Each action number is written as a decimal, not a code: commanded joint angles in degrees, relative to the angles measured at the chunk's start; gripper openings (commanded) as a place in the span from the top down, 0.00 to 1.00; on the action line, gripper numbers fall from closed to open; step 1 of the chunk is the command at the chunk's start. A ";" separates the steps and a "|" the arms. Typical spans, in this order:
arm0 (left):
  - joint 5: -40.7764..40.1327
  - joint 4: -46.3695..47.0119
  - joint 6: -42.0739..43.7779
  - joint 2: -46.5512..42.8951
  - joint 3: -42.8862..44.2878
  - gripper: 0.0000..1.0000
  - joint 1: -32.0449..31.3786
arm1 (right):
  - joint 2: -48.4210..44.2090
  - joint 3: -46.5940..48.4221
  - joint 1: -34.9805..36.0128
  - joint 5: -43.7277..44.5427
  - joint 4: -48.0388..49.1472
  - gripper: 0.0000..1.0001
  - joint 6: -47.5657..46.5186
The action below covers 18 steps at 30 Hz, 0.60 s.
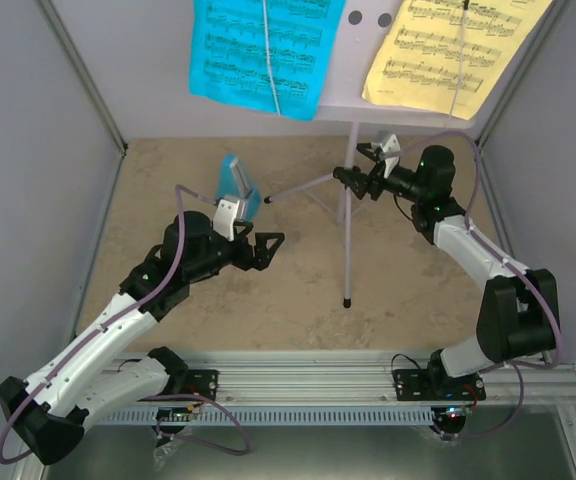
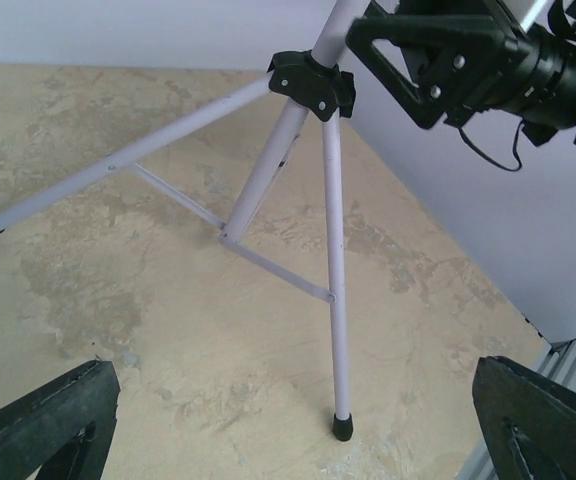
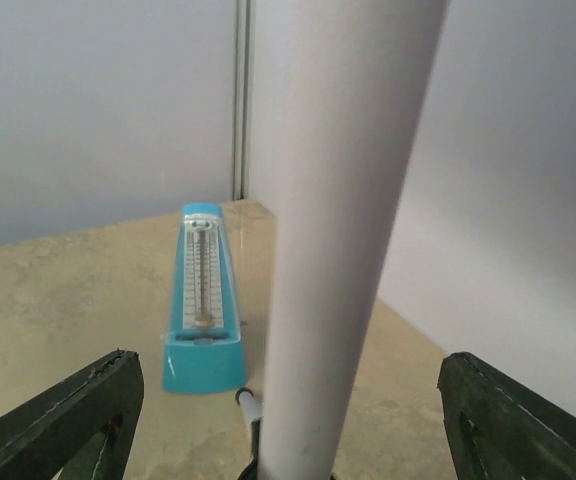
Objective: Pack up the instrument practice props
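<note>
The pale lilac music stand (image 1: 349,215) stands at mid-table on its tripod legs (image 2: 334,300). Its desk (image 1: 370,25) holds a cyan sheet (image 1: 258,50) on the left and a yellow sheet (image 1: 448,50) on the right. The blue metronome (image 1: 238,185) stands upright left of the stand and also shows in the right wrist view (image 3: 203,310). My right gripper (image 1: 352,170) is open, with the stand's pole (image 3: 338,230) between its fingers, apart from both. My left gripper (image 1: 271,251) is open and empty, high over the table, facing the tripod, just right of the metronome.
Grey walls enclose the tan tabletop (image 1: 298,300) on the left, back and right. The aluminium rail (image 1: 368,385) with the arm bases runs along the near edge. One tripod leg tip (image 1: 268,199) reaches close to the metronome.
</note>
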 commanded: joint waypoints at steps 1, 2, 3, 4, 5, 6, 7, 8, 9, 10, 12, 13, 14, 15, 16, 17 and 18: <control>0.88 0.55 -1.18 -1.08 1.77 0.01 0.49 | -4.73 -4.73 -0.35 1.83 4.18 0.16 3.26; 0.55 0.50 -1.59 -1.32 1.90 0.01 0.50 | -5.31 -5.92 -0.40 2.43 4.64 0.16 3.80; 0.24 0.34 -2.15 -1.55 2.13 0.01 0.52 | -5.84 -7.11 -0.39 3.26 4.94 0.16 5.97; 0.22 0.10 -2.92 -1.81 2.74 0.01 0.56 | -6.25 -8.31 -0.44 4.02 5.02 0.16 7.73; 0.18 -0.18 -3.59 -2.10 3.12 0.01 0.53 | -6.74 -9.65 -0.44 4.25 5.03 0.16 9.60; 0.40 -0.36 -4.32 -2.43 4.16 0.01 0.52 | -7.36 -11.11 -0.36 4.61 5.13 0.13 11.98; 0.82 -0.61 -5.03 -2.83 5.06 0.01 0.56 | -8.09 -12.34 -0.39 5.22 4.70 0.13 14.82; 1.38 -0.97 -5.42 -3.30 6.34 0.01 0.58 | -8.97 -13.68 -0.35 4.82 4.08 0.13 17.33; 1.86 -1.46 -5.68 -3.64 7.73 0.01 0.52 | -10.17 -14.99 -0.36 3.42 3.34 0.13 19.30; 2.25 -2.25 -5.86 -3.78 9.55 0.01 0.51 | -11.55 -15.67 -0.30 1.98 0.81 0.13 21.99; 2.50 -4.55 -5.41 -3.71 13.88 0.01 0.52 | -16.64 -16.11 0.08 -0.15 -6.46 0.14 24.03; 2.13 -6.23 -4.85 -3.27 16.51 0.01 0.49 | -19.44 -16.34 0.53 -0.32 -10.29 0.14 24.62; 1.34 -8.00 -4.00 -2.64 19.11 0.01 0.51 | -22.69 -16.42 1.16 -0.52 -13.89 0.14 24.81; 0.54 -9.82 -2.97 -1.63 22.14 0.01 0.49 | -25.80 -16.32 1.88 -0.91 -17.19 0.14 24.62; -0.38 -11.89 -1.53 -0.24 25.37 0.01 0.52 | -28.58 -15.75 2.85 -1.47 -20.90 0.13 24.28; -0.85 -13.66 -0.82 1.34 28.42 0.01 0.53 | -31.00 -14.63 3.19 -1.95 -23.36 0.13 24.05; -0.79 -15.33 0.33 3.23 31.73 0.01 0.52 | -32.69 -12.98 3.58 -2.78 -27.92 0.13 23.79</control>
